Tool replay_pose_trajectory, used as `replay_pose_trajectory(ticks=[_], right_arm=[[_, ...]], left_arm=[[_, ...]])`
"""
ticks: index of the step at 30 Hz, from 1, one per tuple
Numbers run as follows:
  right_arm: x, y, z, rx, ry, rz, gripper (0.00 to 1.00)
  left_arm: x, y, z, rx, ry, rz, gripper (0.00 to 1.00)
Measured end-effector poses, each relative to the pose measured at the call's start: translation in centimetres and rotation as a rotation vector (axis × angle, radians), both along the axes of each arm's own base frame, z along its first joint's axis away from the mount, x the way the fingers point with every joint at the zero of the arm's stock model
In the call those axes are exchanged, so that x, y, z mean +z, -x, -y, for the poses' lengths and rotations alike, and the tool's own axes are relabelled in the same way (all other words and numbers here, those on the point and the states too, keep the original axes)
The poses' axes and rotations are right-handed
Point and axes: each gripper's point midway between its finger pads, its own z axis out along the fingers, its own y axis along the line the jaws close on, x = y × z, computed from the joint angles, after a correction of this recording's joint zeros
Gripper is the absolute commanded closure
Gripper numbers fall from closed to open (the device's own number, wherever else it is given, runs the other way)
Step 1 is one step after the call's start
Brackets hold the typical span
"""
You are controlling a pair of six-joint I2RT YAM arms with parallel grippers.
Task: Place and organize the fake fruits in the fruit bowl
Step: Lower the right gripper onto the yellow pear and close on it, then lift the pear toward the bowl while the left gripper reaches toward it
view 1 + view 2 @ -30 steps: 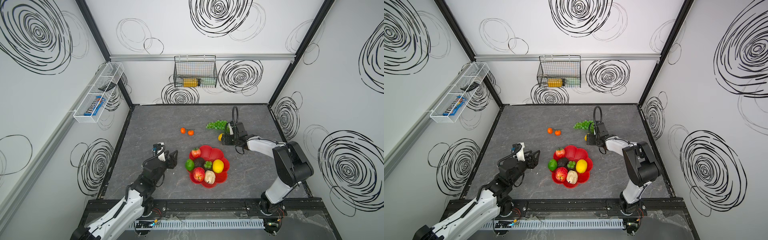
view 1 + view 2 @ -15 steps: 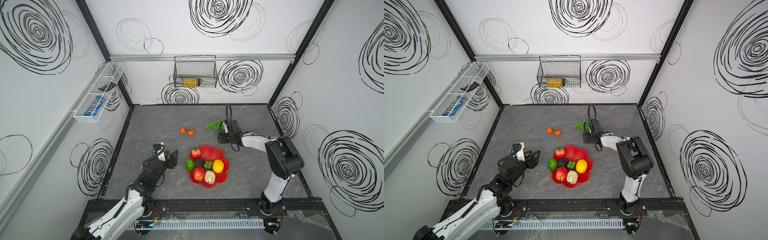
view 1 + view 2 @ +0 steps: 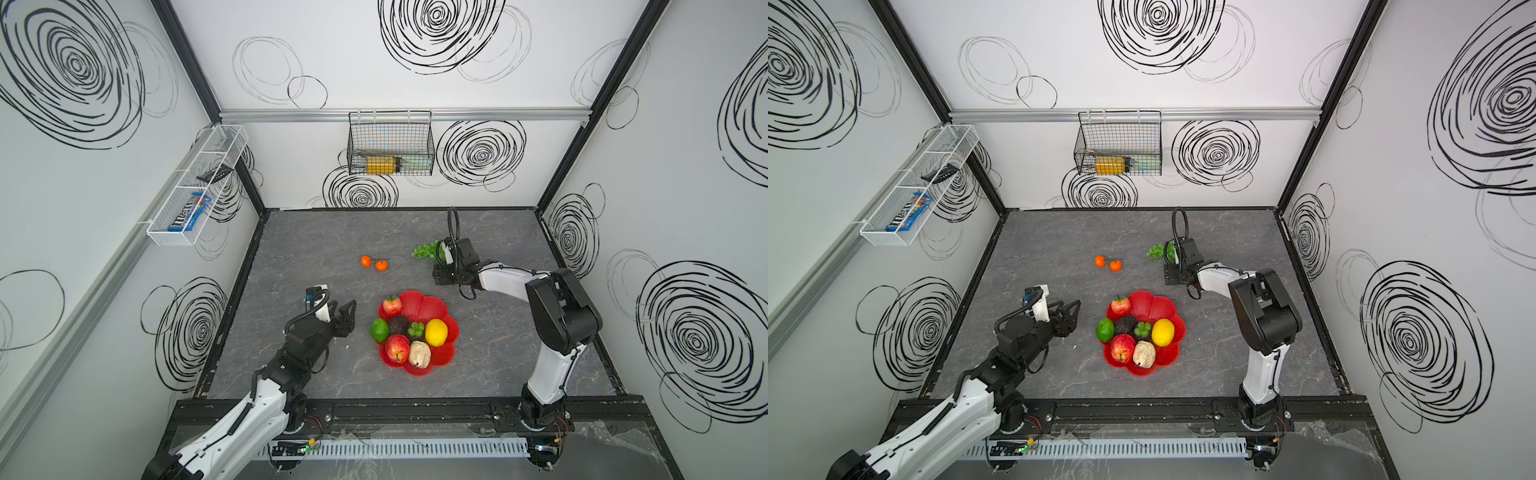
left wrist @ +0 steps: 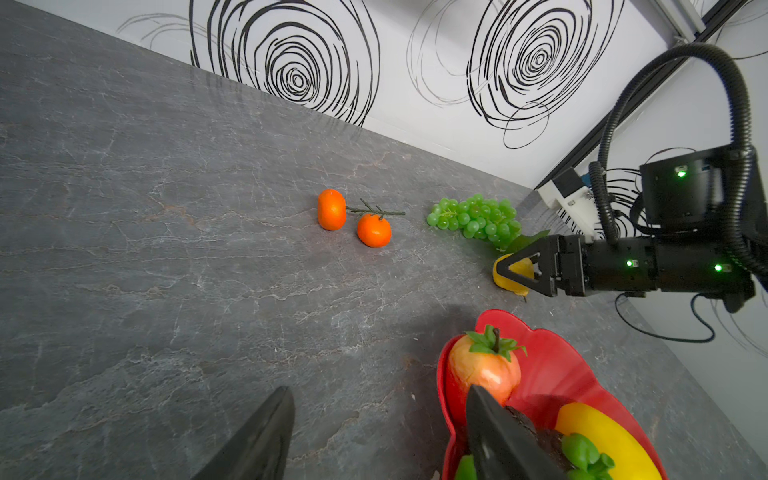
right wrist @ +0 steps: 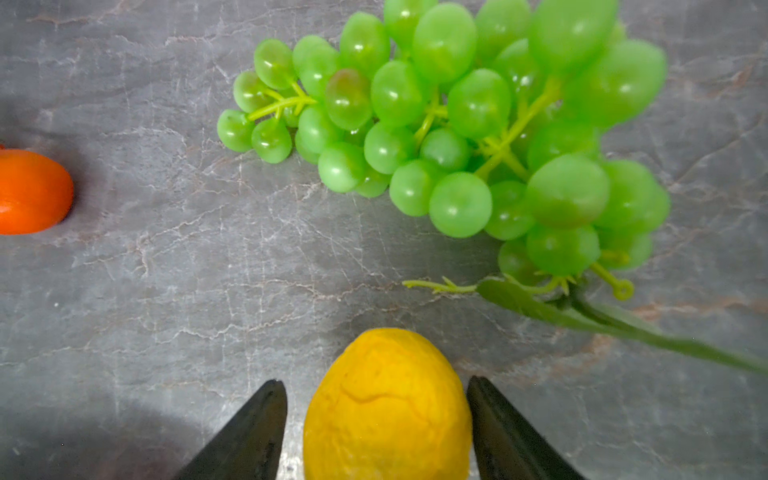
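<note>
**Pear sits between the right pincer's fingers, lengthwise along the reach**

The right pincer (image 5: pixel 375 380) straddles a yellow pear (image 5: pixel 386 411) that lies on the desk (image 5: pixel 166 291). In the right wrist view the pear's long axis runs straight out from the pincer, so the fingers face its narrower sides. One finger looks to be at the skin. The other shows a thin gap, so the jaws are parted around the fruit and not yet clamped on it.

Just past the pear's tip lies the grape bunch (image 5: pixel 457 124), and its leafy stem (image 5: pixel 582 316) passes close beside the pear without touching the fingers.

The right arm is stretched low and nearly level over the desk, with its wrist turned toward the middle. The fruit bowl (image 3: pixel 424 305) lies nearer the front of the desk, between the two arms, and has bare petals on its far side. My judgement is that the next move is a squeeze, a lift and a short carry back toward the front.

The left pincer (image 3: pixel 348 318) hovers beside the bowl with its jaws wide and nothing in them. It is well apart from the pear, so the right arm is clearly the nearer one
</note>
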Motion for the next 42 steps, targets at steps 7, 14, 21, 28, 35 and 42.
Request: replay_pose_trajectory(ticks=[7,14,21,28,35,42], right_arm=[[-0.1,0.1,0.0,0.000,0.001,-0.004,0.38],[0.7,0.8,0.1,-0.009,-0.051,-0.012,0.39],[7.5,1.6,-0.1,-0.038,-0.268,0.082,0.41],[14.5,4.3,-2.0,-0.035,-0.645,0.134,0.42],[17.8,9.7,-6.2,0.016,-0.952,0.063,0.42],[20.6,13.4,-8.8,0.054,-1.134,0.013,0.42]], left_arm=[[0.1,0.0,0.1,-0.004,0.003,0.004,0.30],[-0.2,0.1,0.4,-0.022,0.005,-0.002,0.29],[-0.5,0.1,1.8,-0.095,0.018,-0.009,0.32],[1.9,1.0,6.1,-0.242,0.074,0.060,0.26],[7.2,1.9,12.5,-0.382,0.113,0.223,0.27],[8.1,1.9,16.1,-0.410,0.077,0.325,0.26]])
